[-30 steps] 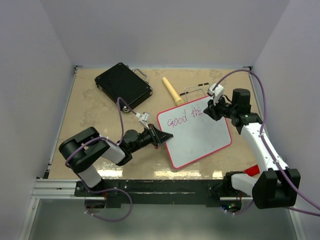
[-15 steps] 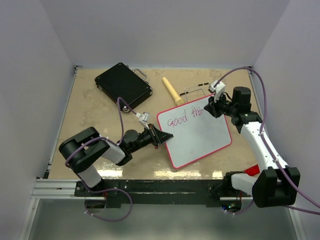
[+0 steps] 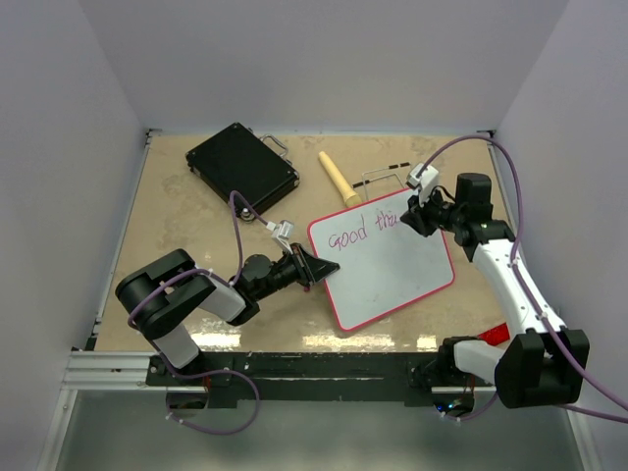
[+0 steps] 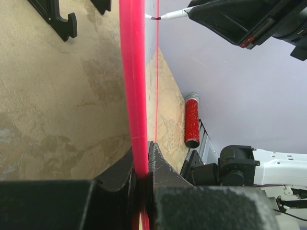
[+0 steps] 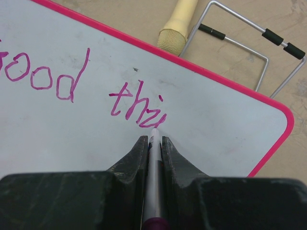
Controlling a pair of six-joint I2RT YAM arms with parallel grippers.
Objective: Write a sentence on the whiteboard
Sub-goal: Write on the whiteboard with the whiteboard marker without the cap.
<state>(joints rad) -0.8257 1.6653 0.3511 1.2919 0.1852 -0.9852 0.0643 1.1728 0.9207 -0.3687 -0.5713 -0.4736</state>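
The whiteboard (image 3: 392,270) lies tilted at the middle of the table, slightly right, bearing the sentence (image 3: 351,235) so far as "good thi" in pink-purple along its far edge. The right gripper (image 5: 153,140) is clamped tight on a marker (image 5: 153,167), whose tip touches the board at the foot of the last letter, a contact only the right wrist view makes plain. The left gripper (image 4: 142,148), held above the table, is pinched shut on the board's near left rim. The left wrist view shows that pink rim edge-on between the fingers, two black feet (image 4: 60,19) under the board, and a red glittery tube (image 4: 193,120) lying by the right arm's base, a mere red patch from above. Just beyond the board's far edge lie a yellow stick (image 3: 337,178) and a bent wire stand (image 5: 249,52). A black case (image 3: 241,165) sits shut at the far left, so its contents cannot be seen. The table (image 3: 186,226) is mottled tan with a metal rail along its near edge, enclosed by plain pale walls (image 3: 324,59) on three sides.
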